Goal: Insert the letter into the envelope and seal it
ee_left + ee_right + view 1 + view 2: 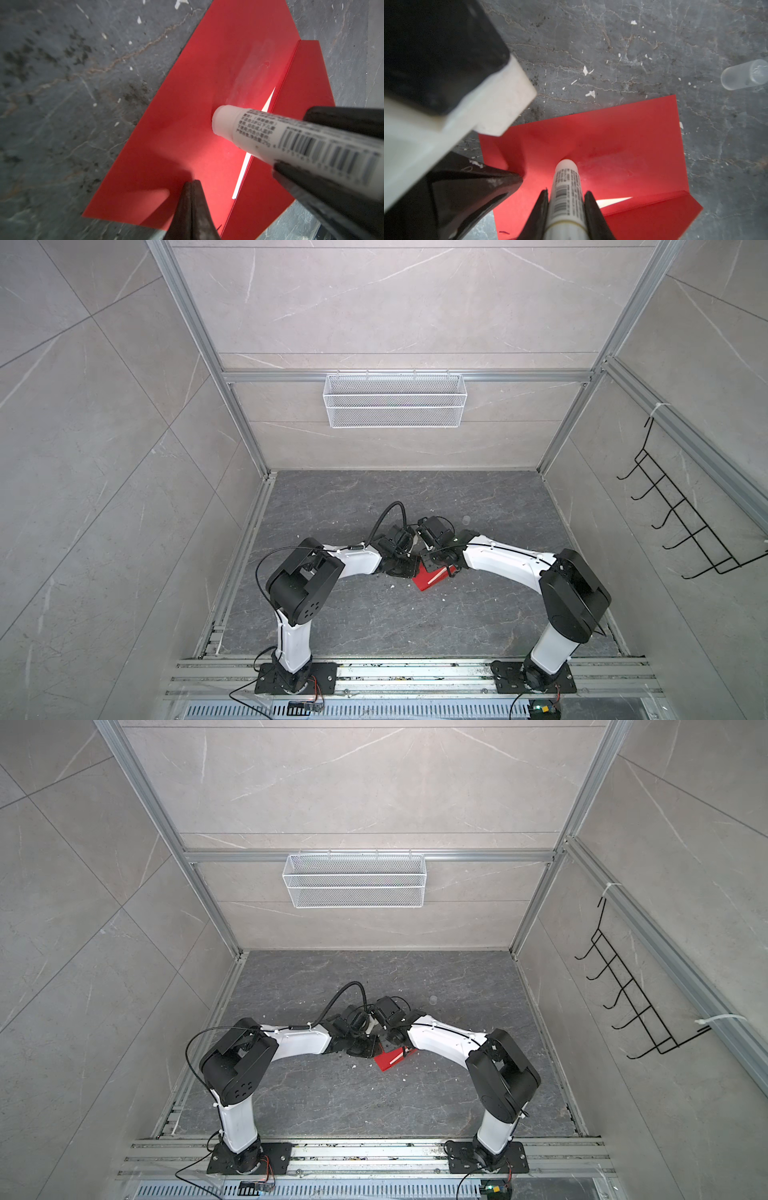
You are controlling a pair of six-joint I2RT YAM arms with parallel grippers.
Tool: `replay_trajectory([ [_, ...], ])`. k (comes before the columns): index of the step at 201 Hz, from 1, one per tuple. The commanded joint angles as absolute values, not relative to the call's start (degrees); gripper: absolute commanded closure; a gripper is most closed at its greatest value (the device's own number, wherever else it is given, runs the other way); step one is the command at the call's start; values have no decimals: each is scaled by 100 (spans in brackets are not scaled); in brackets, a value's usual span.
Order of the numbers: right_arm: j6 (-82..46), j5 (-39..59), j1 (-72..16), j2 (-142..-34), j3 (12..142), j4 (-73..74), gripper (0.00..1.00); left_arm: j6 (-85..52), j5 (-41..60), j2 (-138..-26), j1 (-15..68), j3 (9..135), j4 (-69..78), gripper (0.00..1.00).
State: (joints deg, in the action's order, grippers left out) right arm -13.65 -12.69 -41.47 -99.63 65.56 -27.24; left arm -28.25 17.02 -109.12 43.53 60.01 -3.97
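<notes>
While the right gripper (566, 193) clamps the glue stick (566, 176), its tip rests on the envelope (633, 145). In a top view the open flap (426, 586) lies nearest, at about 5 o'clock from that tip, and the letter (612, 201) peeks from the mouth between them. The envelope's long axis seems to run from 8 to 2 o'clock. The left gripper (192, 184), jaws together on nothing, pins the red face alongside. The right arm looks nearer the flap.

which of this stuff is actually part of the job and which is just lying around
In the job:
envelope
letter, a sliver showing at its mouth
glue stick, held in the right gripper
left gripper, shut, tip over the envelope

Lying about:
clear cap
paper scraps
wire basket
hook rack
</notes>
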Motion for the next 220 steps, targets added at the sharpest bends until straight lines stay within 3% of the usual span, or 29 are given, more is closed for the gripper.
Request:
replay_trajectory([
  [1,-1288,-1835,-4032,-10206,6519,-2900,100,-2681,1220,-11486,4390,5624,-1503,100],
  [220,-1458,-1828,-3051,-10361,6496,-3012,100,-2684,1218,-11497,4388,5641,-1528,100],
])
